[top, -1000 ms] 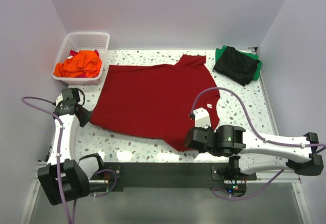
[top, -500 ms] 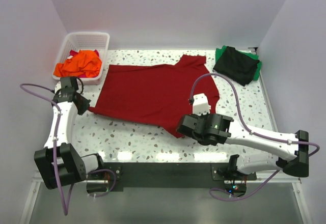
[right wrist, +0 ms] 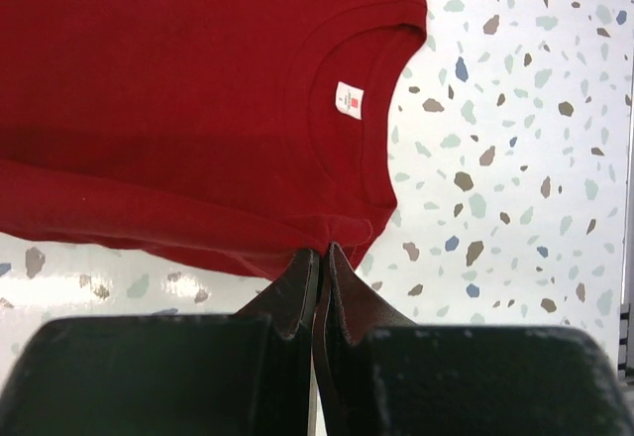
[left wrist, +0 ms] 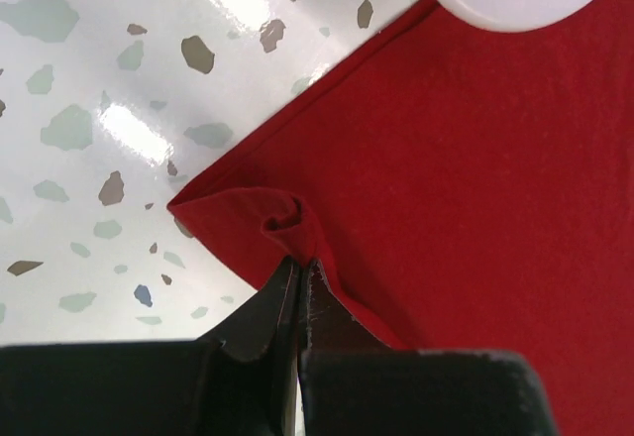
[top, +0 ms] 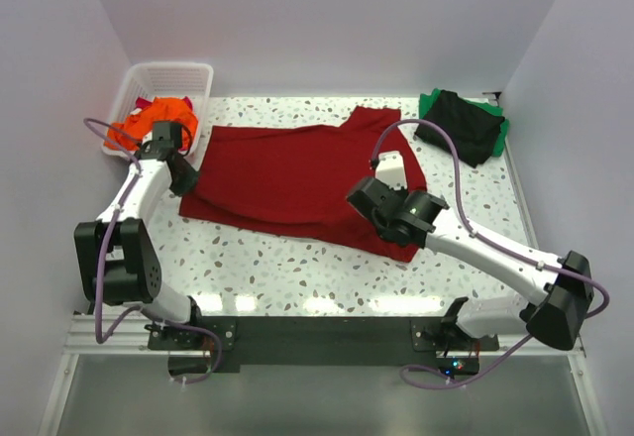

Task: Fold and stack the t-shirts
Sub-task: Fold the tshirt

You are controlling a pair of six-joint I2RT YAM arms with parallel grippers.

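Note:
The dark red t-shirt lies spread on the speckled table, its near edge lifted a little. My left gripper is shut on the shirt's left edge, near the basket. My right gripper is shut on the shirt's edge near the collar, whose white label shows. Orange and red shirts lie in the white basket. A folded black shirt sits on a green one at the far right corner.
The white slatted basket stands at the far left corner; its rim shows in the left wrist view. Walls close in the table on the left, back and right. Bare speckled tabletop lies in front of the shirt.
Both grippers have moved away from the near edge toward the back, carrying the shirt's near edge with them. The shirt now covers less of the front of the table.

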